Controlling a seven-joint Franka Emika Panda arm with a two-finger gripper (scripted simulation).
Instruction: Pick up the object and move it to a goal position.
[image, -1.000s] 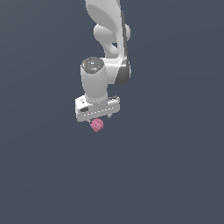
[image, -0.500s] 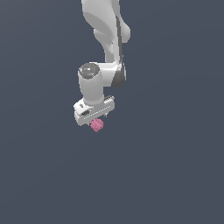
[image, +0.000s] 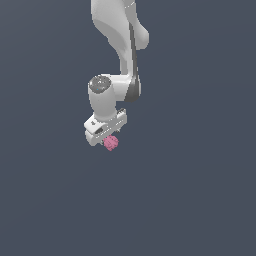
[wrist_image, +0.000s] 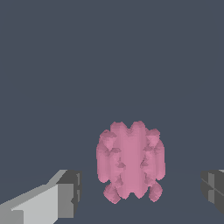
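My claw (image: 107, 139) has swung toward the exterior view's left over the last second, carrying my wrist with it. The object (image: 111, 143) sits just beneath it. In the wrist view it (wrist_image: 130, 162) lies between my 2 fingers (wrist_image: 65, 192), which stand apart with clear gaps on both sides. I judge I am not gripping it yet, so lowering further comes next.

A flat slate-grey surface (image: 200, 210) fills the exterior view from edge to edge, even in tone and evenly lit. In the wrist view the same uniform blue-grey spreads across the whole picture. Whether this surface is a counter, a floor or a mere backdrop cannot be told from either view.
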